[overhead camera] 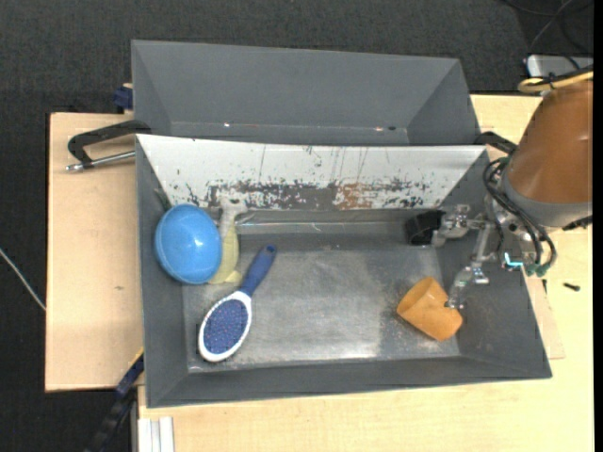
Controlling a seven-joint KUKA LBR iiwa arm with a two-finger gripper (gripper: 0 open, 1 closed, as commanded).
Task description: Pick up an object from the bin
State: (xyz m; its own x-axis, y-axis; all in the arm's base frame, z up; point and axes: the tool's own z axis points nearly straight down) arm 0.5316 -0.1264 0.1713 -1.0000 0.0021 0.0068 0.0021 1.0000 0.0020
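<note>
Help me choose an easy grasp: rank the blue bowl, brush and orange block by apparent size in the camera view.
1. Blue bowl and brush: too close to rank; the brush is longer, the bowl wider.
2. Orange block: clearly smallest.

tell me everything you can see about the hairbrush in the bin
The hairbrush has a blue handle and an oval head with a white rim around a dark blue bristle pad; it looks like plastic. It lies flat, bristles up, on the bin floor at the view's lower left, handle pointing up and right. The handle runs close beside the blue bowl; contact cannot be told.
</note>
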